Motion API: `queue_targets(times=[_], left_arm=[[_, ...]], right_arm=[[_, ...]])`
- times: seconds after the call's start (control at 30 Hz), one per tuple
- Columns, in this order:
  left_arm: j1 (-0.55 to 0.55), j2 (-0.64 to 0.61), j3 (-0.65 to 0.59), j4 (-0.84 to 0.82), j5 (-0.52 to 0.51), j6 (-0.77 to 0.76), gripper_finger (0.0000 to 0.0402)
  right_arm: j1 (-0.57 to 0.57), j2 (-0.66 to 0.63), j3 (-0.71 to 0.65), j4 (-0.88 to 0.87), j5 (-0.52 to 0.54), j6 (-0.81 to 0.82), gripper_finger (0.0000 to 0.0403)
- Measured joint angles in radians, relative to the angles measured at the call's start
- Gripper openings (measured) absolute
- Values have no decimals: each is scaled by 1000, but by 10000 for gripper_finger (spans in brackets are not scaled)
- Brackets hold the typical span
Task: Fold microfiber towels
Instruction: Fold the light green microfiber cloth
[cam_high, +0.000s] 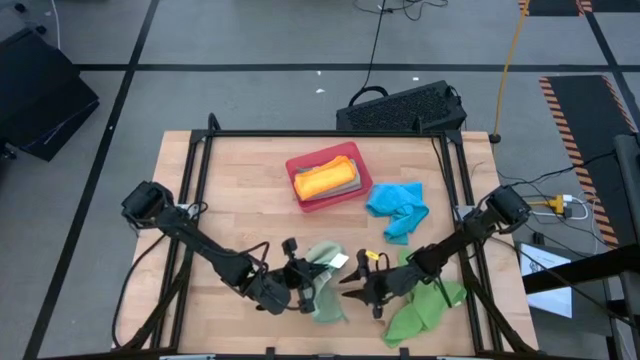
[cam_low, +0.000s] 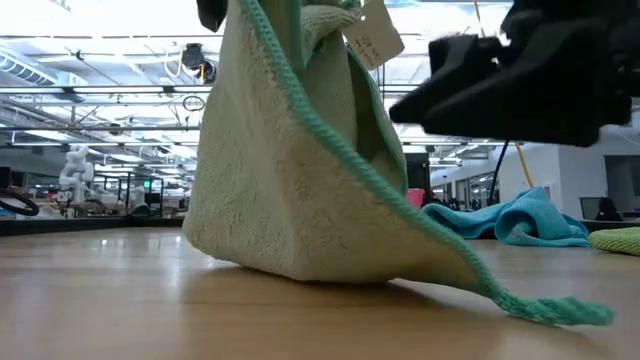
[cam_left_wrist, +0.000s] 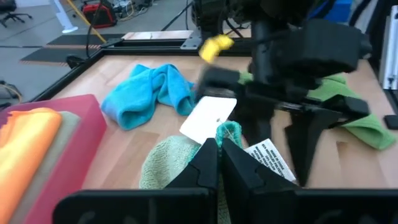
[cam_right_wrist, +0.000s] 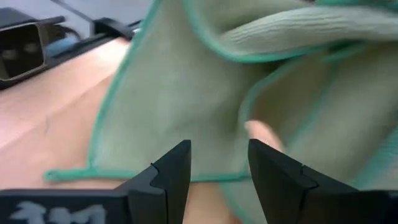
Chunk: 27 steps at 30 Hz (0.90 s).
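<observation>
Sage-green cloth is what your left end effector (cam_high: 298, 283) pinches: its fingers are pressed together on the sage towel (cam_high: 325, 285) near the front edge of the tabletop (cam_high: 230, 190), left of centre. From above you see only a crumpled heap there; the low view shows that towel (cam_low: 290, 170) lifted into a tent, its lower edge on the wood and one teal-stitched corner trailing to the right. The left wrist view adds white tags (cam_left_wrist: 208, 118) at the pinch.

Just right of it, your right end effector (cam_high: 352, 288) has its fingers spread and holds nothing, pointing at the sage towel. Its own wrist view shows the two fingers (cam_right_wrist: 174, 165) parted, with towel folds close ahead of them.

Further back, the red tray (cam_high: 352, 192) holds a folded orange towel (cam_high: 322, 178) on a grey-blue one. To its right lies the crumpled blue towel (cam_high: 398, 208). A bright green towel (cam_high: 420, 315) lies under the right arm at the front right.
</observation>
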Motion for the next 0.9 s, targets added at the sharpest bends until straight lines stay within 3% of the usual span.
queue_targets(times=[0.17, 0.27, 0.47, 0.7, 0.9], left_arm=[[-2, 0, 0, -12, -59, 4, 10], [-1, 0, 0, -33, -86, -1, 10], [-1, 0, 0, -105, -170, -64, 10], [-1, -1, 0, -109, -227, -75, 10], [-1, -1, 0, -109, -227, -76, 10]], right_arm=[[-11, 0, 0, -79, -234, 74, 154], [-11, 0, 0, -93, -234, 83, 154], [-4, 0, 22, -108, -136, 94, 171], [-4, 25, 69, -146, -136, 172, 208], [-4, 159, 189, -151, -194, 199, 212]])
